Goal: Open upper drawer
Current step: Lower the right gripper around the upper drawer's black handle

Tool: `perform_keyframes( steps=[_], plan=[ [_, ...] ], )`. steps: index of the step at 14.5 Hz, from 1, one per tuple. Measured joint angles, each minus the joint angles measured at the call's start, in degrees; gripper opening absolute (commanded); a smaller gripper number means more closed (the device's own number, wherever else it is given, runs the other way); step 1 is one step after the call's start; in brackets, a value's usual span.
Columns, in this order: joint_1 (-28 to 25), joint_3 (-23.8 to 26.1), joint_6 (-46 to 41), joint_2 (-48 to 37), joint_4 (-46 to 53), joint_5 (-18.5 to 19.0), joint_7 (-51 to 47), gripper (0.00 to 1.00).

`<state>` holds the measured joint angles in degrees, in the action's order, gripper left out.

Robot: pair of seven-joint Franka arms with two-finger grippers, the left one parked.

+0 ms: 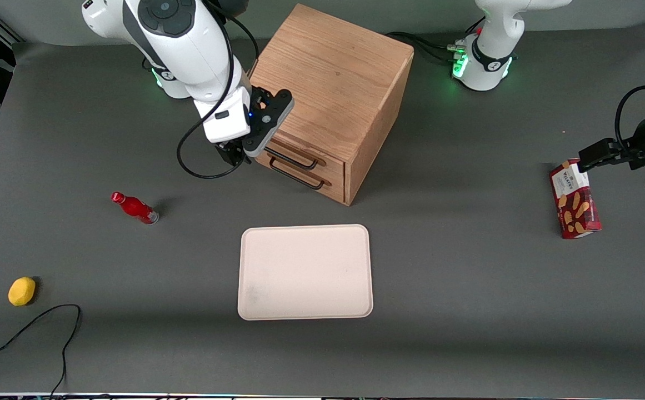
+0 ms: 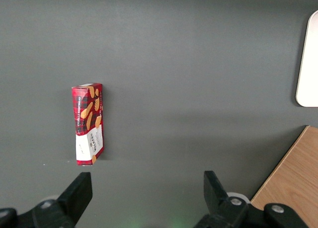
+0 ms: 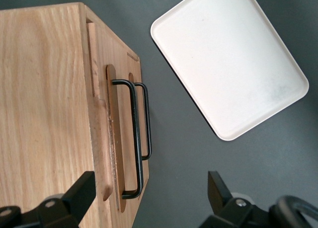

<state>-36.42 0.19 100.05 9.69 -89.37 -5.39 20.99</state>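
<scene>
The oak cabinet (image 1: pixel 333 78) stands at the back of the table, its two drawers facing the tray. The upper drawer (image 1: pixel 330 166) looks shut, and its black bar handle (image 1: pixel 294 158) runs along its front. In the right wrist view the handle (image 3: pixel 134 138) sits left of the lower drawer's handle (image 3: pixel 147 121). My right gripper (image 1: pixel 237 154) hangs open just off the cabinet's front corner, toward the working arm's end, higher than the drawers. In the right wrist view the gripper (image 3: pixel 149 195) is empty and one end of the upper handle lies beyond its fingers (image 3: pixel 79 193), untouched.
A cream tray (image 1: pixel 305 272) lies in front of the cabinet and also shows in the right wrist view (image 3: pixel 228 64). A red bottle (image 1: pixel 134 207) and a lemon (image 1: pixel 21 291) lie toward the working arm's end. A cookie box (image 1: pixel 575 206) lies toward the parked arm's end.
</scene>
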Motion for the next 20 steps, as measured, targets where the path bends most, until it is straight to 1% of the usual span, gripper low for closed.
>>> perform_keyframes(
  steps=[6, 10, 20],
  plan=[
    [0.0, 0.0, 0.7, 1.7, -1.0, -0.1, 0.8, 1.0],
    [-0.1, 0.2, 5.4, 2.6, -4.4, -0.1, 0.8, 1.0],
    [-0.7, 0.3, 11.5, 2.6, -10.5, -0.1, 0.8, 1.0]
  ],
)
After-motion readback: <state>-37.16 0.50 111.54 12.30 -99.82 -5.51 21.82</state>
